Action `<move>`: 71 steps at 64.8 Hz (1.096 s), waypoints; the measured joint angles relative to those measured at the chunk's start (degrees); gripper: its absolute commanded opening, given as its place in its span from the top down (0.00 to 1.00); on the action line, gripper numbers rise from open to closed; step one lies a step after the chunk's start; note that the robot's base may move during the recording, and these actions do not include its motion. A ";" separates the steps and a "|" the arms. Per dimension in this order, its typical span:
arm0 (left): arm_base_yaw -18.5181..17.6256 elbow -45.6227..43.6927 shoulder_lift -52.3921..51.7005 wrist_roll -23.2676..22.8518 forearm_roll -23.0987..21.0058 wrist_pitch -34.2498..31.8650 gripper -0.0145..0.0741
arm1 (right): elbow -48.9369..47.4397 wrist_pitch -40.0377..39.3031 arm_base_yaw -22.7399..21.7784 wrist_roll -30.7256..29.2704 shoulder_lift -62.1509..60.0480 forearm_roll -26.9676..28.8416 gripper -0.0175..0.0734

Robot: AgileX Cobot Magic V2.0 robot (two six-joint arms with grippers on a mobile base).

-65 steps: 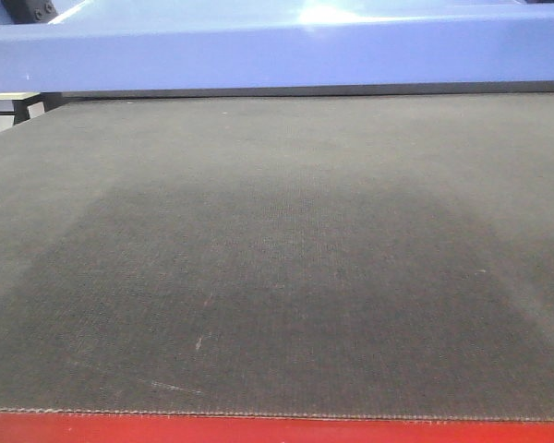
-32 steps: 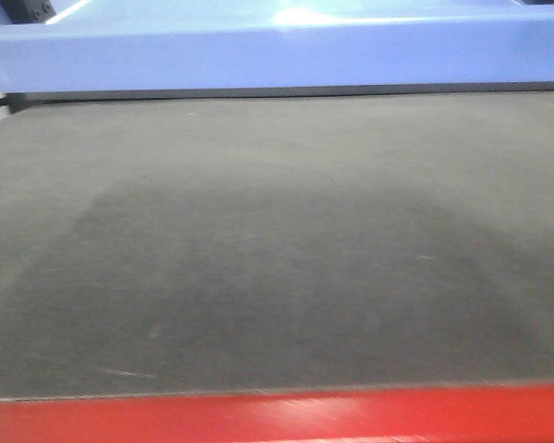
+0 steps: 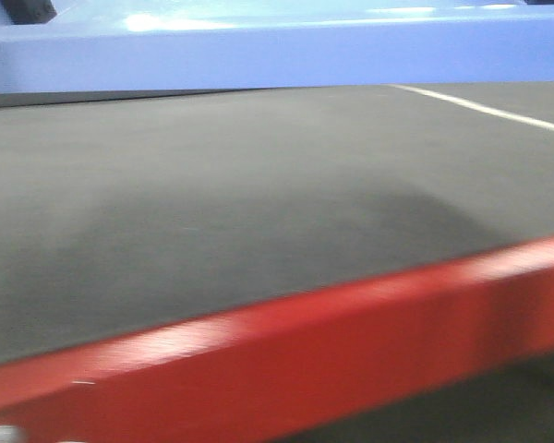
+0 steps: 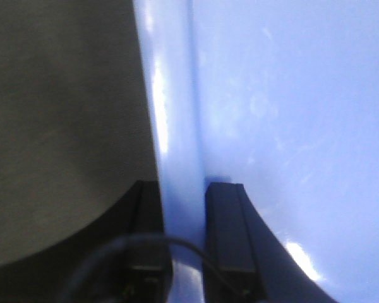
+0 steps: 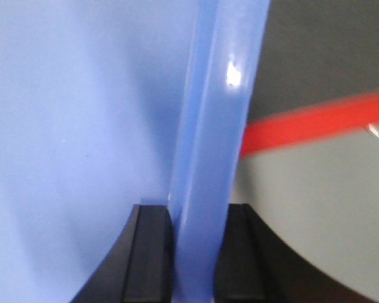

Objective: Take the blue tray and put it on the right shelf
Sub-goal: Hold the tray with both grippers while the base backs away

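The blue tray (image 3: 277,46) spans the top of the front view, held above the dark grey mat. In the left wrist view my left gripper (image 4: 183,208) is shut on the tray's left rim (image 4: 177,126), one black finger outside and one inside the tray. In the right wrist view my right gripper (image 5: 199,227) is shut on the tray's right rim (image 5: 218,113) the same way. The tray floor fills much of both wrist views. The right shelf is out of view.
The dark grey mat (image 3: 212,185) lies on a red-framed table whose red front edge (image 3: 332,341) runs slanted across the front view. A white line (image 3: 489,109) on the mat shows at upper right. The red edge and grey floor (image 5: 316,202) show past the right rim.
The front view has swung: the table's red edge has risen and now runs slanted, and a white line on the mat has come in at upper right. The tray stays at the top, still gripped.
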 measured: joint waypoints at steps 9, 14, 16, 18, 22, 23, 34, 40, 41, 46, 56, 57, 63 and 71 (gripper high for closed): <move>0.00 0.00 0.00 0.00 -0.04 0.00 0.89 | 0.00 0.00 0.00 0.00 0.00 0.00 0.75; 0.00 0.00 0.00 0.00 -0.04 0.00 0.89 | 0.00 0.00 0.00 0.00 0.00 0.00 0.75; 0.00 0.00 0.00 0.00 -0.04 0.00 0.89 | 0.00 0.00 0.00 0.00 0.00 0.00 0.75; 0.00 0.00 0.00 0.00 -0.04 0.00 0.89 | 0.00 0.00 0.00 0.00 0.00 0.00 0.75; 0.00 0.00 0.00 0.00 -0.04 0.00 0.89 | 0.00 0.00 0.00 0.00 0.00 0.00 0.75; 0.00 0.00 0.00 0.00 -0.04 0.00 0.89 | 0.00 0.00 0.00 0.00 0.00 0.00 0.75; 0.00 0.00 0.00 0.00 -0.13 0.00 0.89 | 0.00 0.00 0.00 -0.11 0.00 0.00 0.75; 0.00 0.00 0.00 0.00 -0.13 0.00 0.89 | 0.00 0.00 0.00 -0.11 0.00 0.00 0.75; 0.00 0.00 0.00 0.00 -0.13 0.00 0.89 | 0.00 0.00 0.00 -0.11 0.00 0.00 0.75; 0.00 0.00 0.00 0.00 -0.13 0.00 0.89 | 0.00 0.00 0.00 -0.11 0.00 0.00 0.75; 0.00 0.00 0.00 0.00 -0.13 0.00 0.89 | 0.00 0.00 0.00 -0.11 0.00 0.00 0.75; 0.00 0.00 0.00 0.00 -0.13 0.00 0.89 | 0.00 0.00 0.00 -0.11 0.00 0.00 0.75; 0.00 0.00 0.00 0.00 -0.13 0.00 0.89 | 0.00 0.00 0.00 -0.11 0.00 0.00 0.75; 0.00 0.00 0.00 0.00 -0.13 0.00 0.89 | 0.00 0.00 0.00 -0.11 0.00 0.00 0.75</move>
